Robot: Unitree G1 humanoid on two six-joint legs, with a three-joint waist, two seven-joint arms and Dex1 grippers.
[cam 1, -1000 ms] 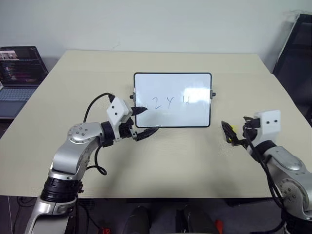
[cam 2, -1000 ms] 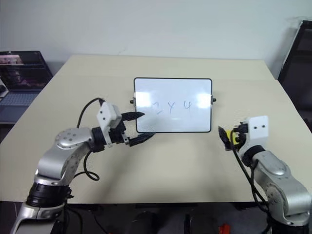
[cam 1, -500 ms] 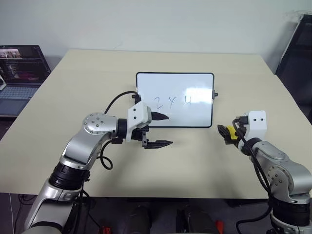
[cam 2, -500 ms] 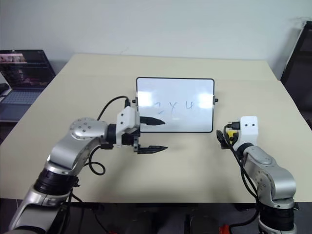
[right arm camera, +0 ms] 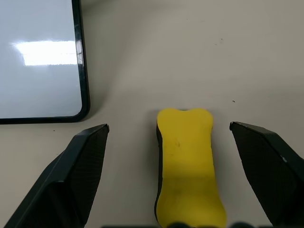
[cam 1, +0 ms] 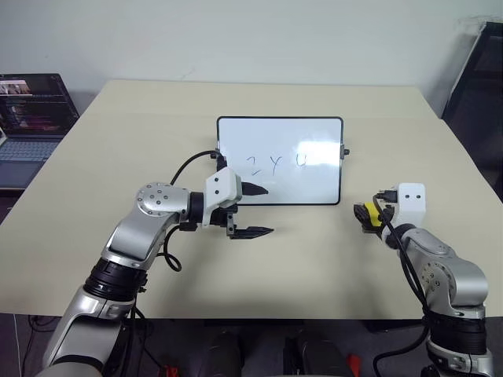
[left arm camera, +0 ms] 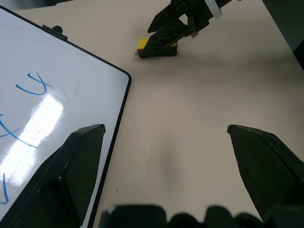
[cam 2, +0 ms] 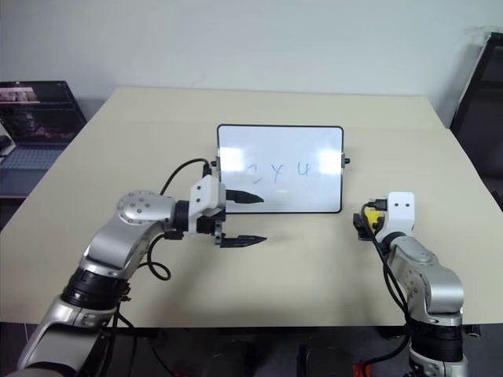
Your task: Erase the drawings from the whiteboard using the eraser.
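**Right wrist view: eraser between spread fingers, not gripped**

The right wrist view shows the eraser, a yellow block, lying on the table between the two black fingers of the right gripper. The fingers are wide apart and do not touch it.

In the left eye view the whiteboard stands at the centre of the frame, with the drawings in one row on it. The eraser sits at the lower right of the board, apart from its frame. The left gripper is just under the board's lower left corner, fingers spread wide, holding nothing. A laptop is at the far left edge.
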